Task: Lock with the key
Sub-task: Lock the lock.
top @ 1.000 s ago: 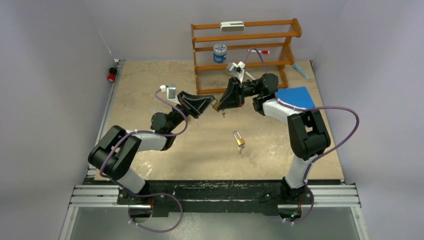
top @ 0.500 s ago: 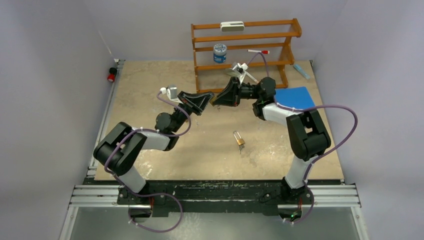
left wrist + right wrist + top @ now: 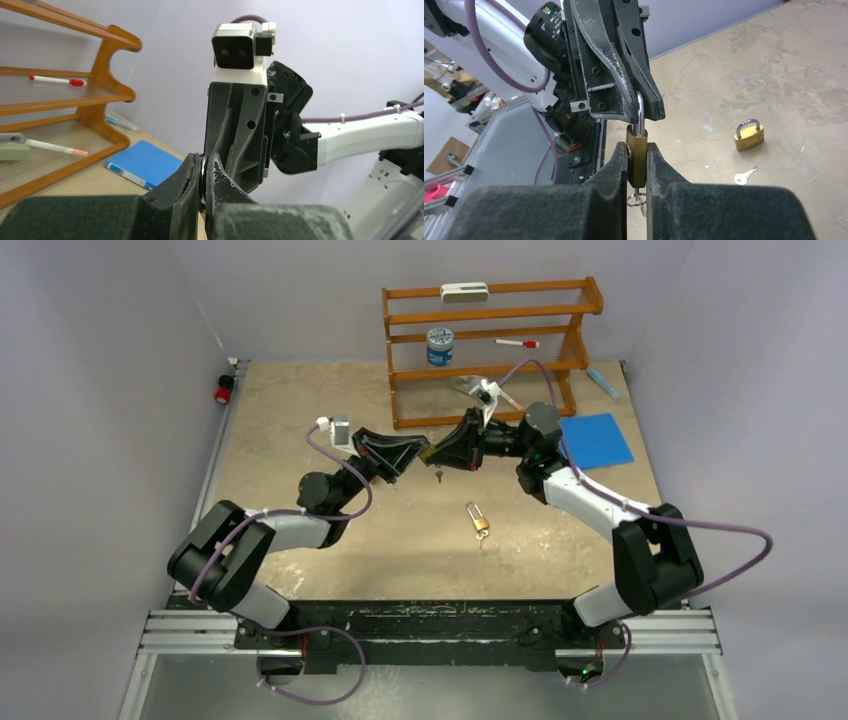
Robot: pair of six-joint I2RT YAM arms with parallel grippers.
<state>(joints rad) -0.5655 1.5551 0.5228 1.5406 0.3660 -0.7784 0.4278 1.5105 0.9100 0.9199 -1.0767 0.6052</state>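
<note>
Brass padlock: boxy body, smooth steel shackle; held in air over middle of mottled tan desk. Right end effector clamped on body, left end effector clamped on shackle. Long axis left-right, shackle leftward. Key ring dangles under body. Second padlock and loose key lie nearer, bare desk around.

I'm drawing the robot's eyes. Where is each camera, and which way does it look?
Top camera: high behind the arms, looking down at the table; both arms show, left hand meeting right hand.
Left wrist: on the left arm, facing the right hand and wooden rack; own fingers show.
Right wrist: on the right arm, facing the left hand; own fingers pinch a padlock.
Shared: top and right wrist both see the spare padlock.
</note>
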